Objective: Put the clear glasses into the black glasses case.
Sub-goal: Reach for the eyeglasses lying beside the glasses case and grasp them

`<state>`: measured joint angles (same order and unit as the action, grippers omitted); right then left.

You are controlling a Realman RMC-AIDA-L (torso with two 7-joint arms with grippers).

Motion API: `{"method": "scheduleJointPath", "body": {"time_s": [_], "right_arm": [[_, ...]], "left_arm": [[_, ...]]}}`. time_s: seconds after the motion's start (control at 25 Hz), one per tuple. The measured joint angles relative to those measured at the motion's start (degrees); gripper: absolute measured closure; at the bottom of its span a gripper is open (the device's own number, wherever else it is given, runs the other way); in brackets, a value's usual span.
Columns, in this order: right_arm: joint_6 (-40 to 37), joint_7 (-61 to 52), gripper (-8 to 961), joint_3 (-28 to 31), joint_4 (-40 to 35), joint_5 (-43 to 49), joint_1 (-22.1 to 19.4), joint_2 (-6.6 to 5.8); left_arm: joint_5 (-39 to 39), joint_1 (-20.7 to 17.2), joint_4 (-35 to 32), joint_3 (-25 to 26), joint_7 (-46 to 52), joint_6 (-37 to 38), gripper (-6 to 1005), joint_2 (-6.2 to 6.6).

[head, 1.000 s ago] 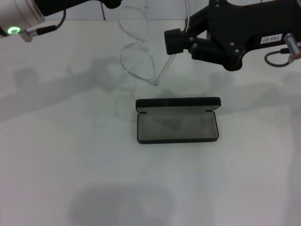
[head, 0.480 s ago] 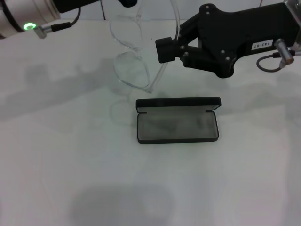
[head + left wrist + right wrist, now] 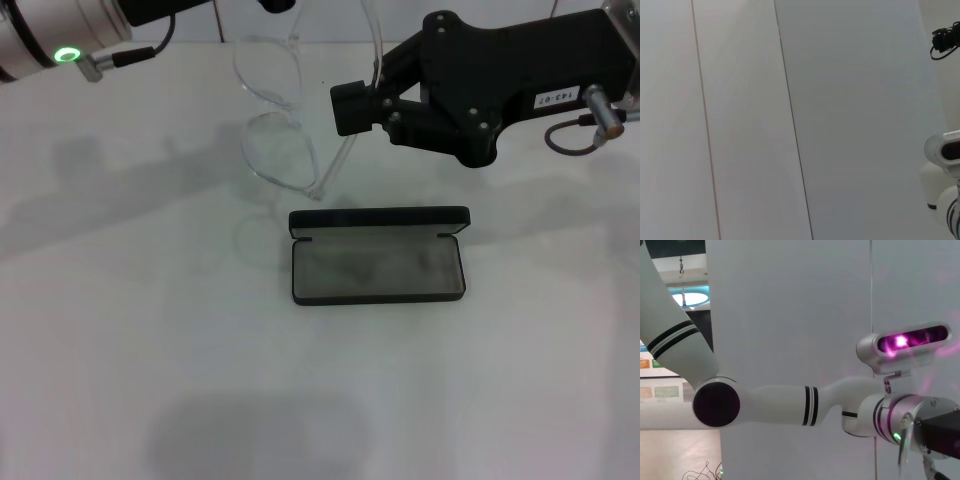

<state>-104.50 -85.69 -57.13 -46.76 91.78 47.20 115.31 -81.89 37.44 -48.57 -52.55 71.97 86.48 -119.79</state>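
Black glasses case [image 3: 378, 256] lies open on the white bench [image 3: 150, 330], about mid-bench in the head view, lid standing up along its far edge, grey lining showing, nothing inside it. Clear glasses [image 3: 275, 120] hang in the air above the bench, just beyond the case's far left corner, tilted so one lens sits above the other; the lower corner of the frame comes close to the case lid without clearly touching it. One clear temple arm runs up and right toward the right hand [image 3: 352, 106], a black unit reaching in from the right. Its tip sits right at that temple arm and looks closed on it, though the contact itself is hard to make out. Left hand [image 3: 272, 5] is at the top edge of the head view over the upper lens, mostly cut off; cannot tell if it is apart or together. Left wrist view shows only pale wall panels and a bit of robot at the edge. Right wrist view shows the left arm [image 3: 790, 405] against a wall, with a faint sliver of clear frame [image 3: 903, 442] by its end.
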Motion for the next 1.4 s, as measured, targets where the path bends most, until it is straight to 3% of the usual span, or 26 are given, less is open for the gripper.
{"method": "scheduleJointPath", "body": {"time_s": [0.24,0.36,0.56,1.4], "right_arm": [[-0.08,0.14,851,0.00,0.00,-0.14,0.00,0.00],[-0.14,0.27,850,0.00,0.00,-0.17,0.00,-0.01],[-0.23,0.43,848,0.00,0.01,-0.27,-0.03,0.00],[-2.15,0.65,839,0.52,-0.10,-1.06,-0.98,-0.03]], "left_arm": [[-0.25,-0.12,0.00,-0.35,-0.03,0.00,620,0.08],[-0.24,-0.25,-0.04,-0.68,-0.28,0.00,670,0.18],[-0.04,-0.40,-0.04,-0.71,-0.31,0.00,889,0.19],[-0.12,-0.60,-0.04,-0.71,-0.34,0.18,913,0.17]]}}
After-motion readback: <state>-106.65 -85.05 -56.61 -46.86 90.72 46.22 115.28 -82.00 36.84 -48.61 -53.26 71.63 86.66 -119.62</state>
